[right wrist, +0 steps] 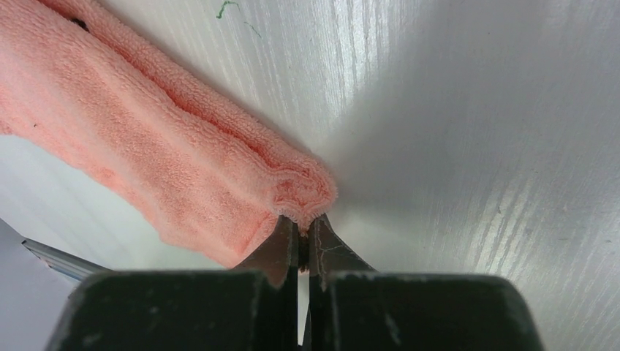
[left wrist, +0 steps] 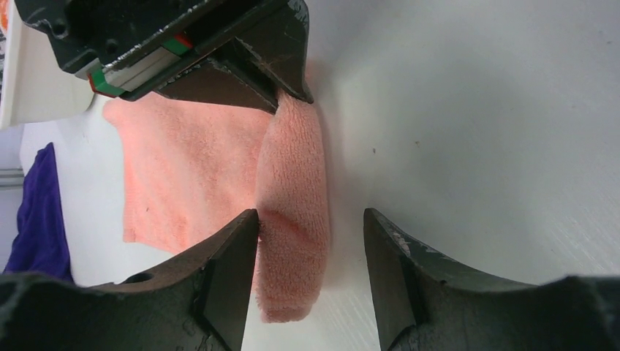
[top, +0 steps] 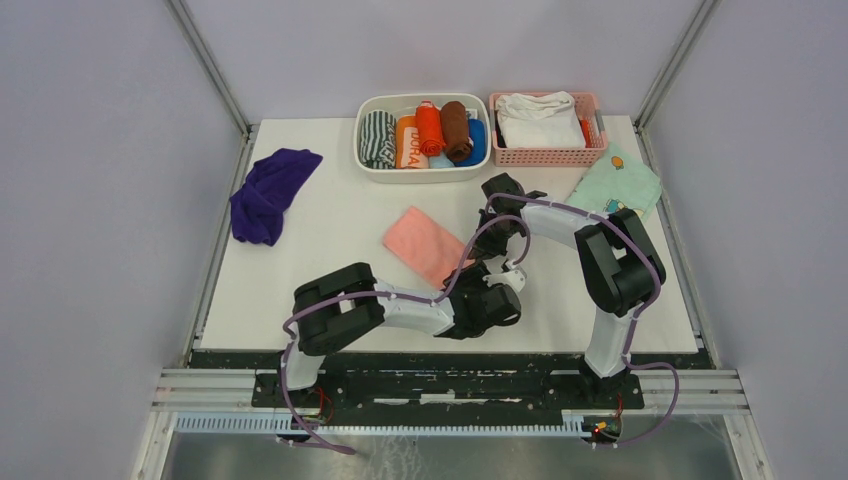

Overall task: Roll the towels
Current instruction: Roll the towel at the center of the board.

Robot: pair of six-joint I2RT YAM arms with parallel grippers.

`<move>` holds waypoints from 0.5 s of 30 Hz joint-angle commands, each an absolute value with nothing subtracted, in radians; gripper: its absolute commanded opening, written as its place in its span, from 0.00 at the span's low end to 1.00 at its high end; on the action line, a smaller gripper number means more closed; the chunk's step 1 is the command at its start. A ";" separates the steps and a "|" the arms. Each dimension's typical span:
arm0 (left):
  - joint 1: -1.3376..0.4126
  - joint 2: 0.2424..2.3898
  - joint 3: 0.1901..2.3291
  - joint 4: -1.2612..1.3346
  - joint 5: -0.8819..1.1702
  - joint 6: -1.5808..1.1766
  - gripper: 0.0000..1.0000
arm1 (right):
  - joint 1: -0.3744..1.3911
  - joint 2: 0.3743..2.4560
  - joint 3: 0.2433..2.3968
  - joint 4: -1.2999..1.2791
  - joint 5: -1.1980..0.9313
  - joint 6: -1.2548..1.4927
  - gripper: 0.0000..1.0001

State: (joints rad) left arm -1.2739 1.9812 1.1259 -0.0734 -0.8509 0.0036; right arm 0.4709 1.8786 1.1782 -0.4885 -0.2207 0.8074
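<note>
From above, the left arm [top: 420, 310] hides the salmon-pink towel [top: 424, 245] at its near end

A robotics lab test cell, folks; a flat white tabletop [top: 330, 290] boxed in by plain pale-grey wall panels [top: 100, 200] on slim aluminium corner posts [top: 210, 65]; two black-and-white robot arms [top: 345, 308] bolted by a slotted silver metal rail [top: 200, 388]; lilac cables [top: 287, 365] trailing loose.

Pink towel [top: 425, 245] lies mid worktop [top: 330, 265], left hand [top: 488, 300] & right hand [top: 508, 268] crowded at its near-rt end; purple towel [top: 268, 192] bunched at left edge; white bin [top: 423, 176], pink basket [top: 545, 156] at back.
</note>
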 commanded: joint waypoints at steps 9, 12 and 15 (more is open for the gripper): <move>-1.274 1.908 1.122 -0.219 -0.901 -0.120 0.63 | 0.459 1.883 1.214 -0.504 -0.228 0.801 0.00; -1.302 1.853 1.137 -0.165 -0.912 -0.049 0.65 | 0.456 1.892 1.219 -0.503 -0.236 0.798 0.00; -1.320 1.826 1.156 -0.137 -0.893 -0.020 0.66 | 0.453 1.892 1.215 -0.498 -0.240 0.798 0.00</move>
State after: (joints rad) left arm -1.2858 1.9213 1.1229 -0.2039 -0.8963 -0.0624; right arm 0.4603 1.8824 1.1816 -0.4931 -0.2356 0.8059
